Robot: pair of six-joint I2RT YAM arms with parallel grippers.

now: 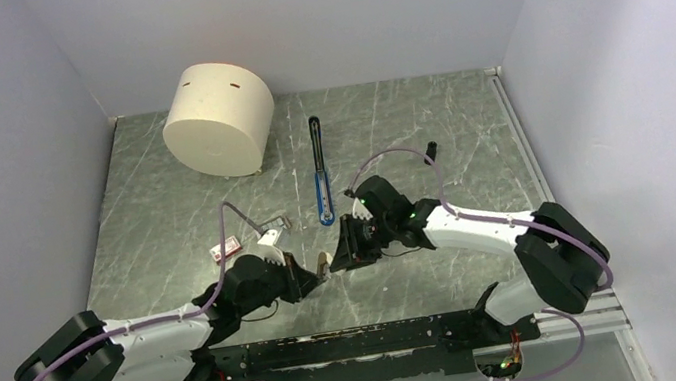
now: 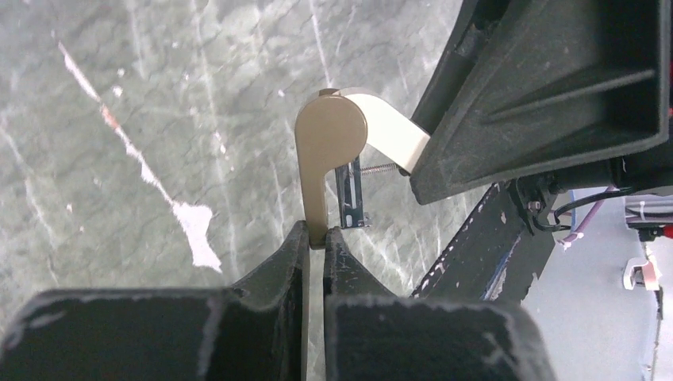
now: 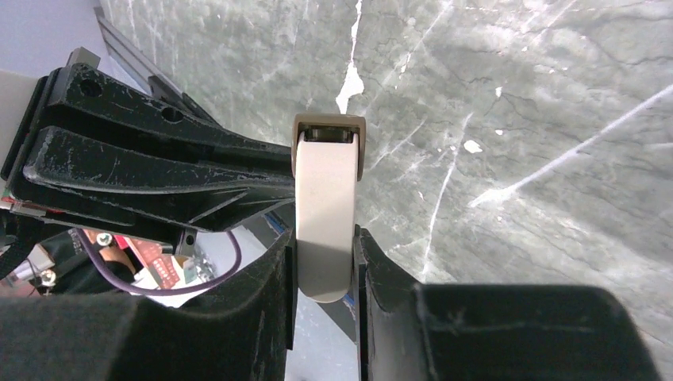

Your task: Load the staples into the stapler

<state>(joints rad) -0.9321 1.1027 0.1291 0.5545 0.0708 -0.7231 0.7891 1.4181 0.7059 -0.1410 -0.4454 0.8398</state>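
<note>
Two arms meet over the grey marbled worktop [image 1: 404, 120] from above: a slim blue-and-black tool lies just beyond them, the red-and-white cardboard staples box [image 1: 224, 249] to their left, print unreadable. Left wrist: the left gripper [image 2: 316, 238] pinches a beige hinged plastic stapler [image 2: 329, 135]. Right wrist: the right gripper [image 3: 325, 270] clamps its paler leg

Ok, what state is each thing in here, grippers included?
blue-and-black tool: flat on the table, untouched.
staples box: lying on the table, untouched; open or closed cannot be told.
stapler: bent open at its hinge, held between both grippers.
left gripper: shut on one leg of the stapler.
right gripper: shut on its other leg.
</note>
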